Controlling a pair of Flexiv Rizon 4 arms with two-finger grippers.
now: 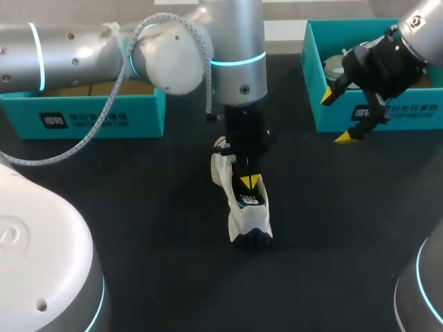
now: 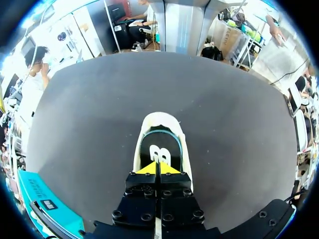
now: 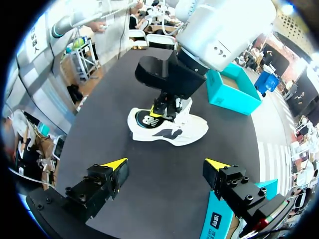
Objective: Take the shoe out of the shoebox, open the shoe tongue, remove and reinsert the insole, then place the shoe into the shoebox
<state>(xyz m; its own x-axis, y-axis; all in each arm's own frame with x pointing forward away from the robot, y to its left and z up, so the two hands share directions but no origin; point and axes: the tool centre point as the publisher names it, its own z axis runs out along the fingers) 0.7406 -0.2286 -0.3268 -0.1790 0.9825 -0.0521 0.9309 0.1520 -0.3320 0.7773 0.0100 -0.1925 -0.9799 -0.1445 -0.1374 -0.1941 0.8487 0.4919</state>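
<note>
Left gripper (image 2: 159, 168), black finger blocks with yellow tips: closest thing in the left wrist view. Tips are pressed together with no gap showing. They point down into the mouth of the shoe, towards the insole. Cannot tell whether a thin edge of insole is caught between them.

Shoe (image 1: 239, 218): white low-top trainer, dark side marking, soft fabric upper, thick pale sole. Stands on its sole, out of the box, on the black table (image 1: 138, 221). Insole (image 2: 158, 147): black foam sheet with a white logo and teal lining round it. It lies flat inside the shoe as far as can be seen.

Handling, my estimate: the shoe is light, the upper gives under a squeeze, the sole is stiff. It is likely to skate or tip on the table if pulled without a brace. Best holds are the heel collar, or across the sole sides near the toe. The insole is thin and floppy and will fold and drag on the lining. Take it by the heel edge and peel upward, not by the middle.

Right gripper (image 1: 339, 116): right of the shoe and well apart from it, fingers spread wide, nothing between them. It hangs over the near wall of the teal cardboard shoebox (image 1: 387, 117), which is open-topped and sits beyond and right of the shoe. A second teal cardboard box (image 1: 83, 114) sits beyond and left of the shoe, under the left arm.
</note>
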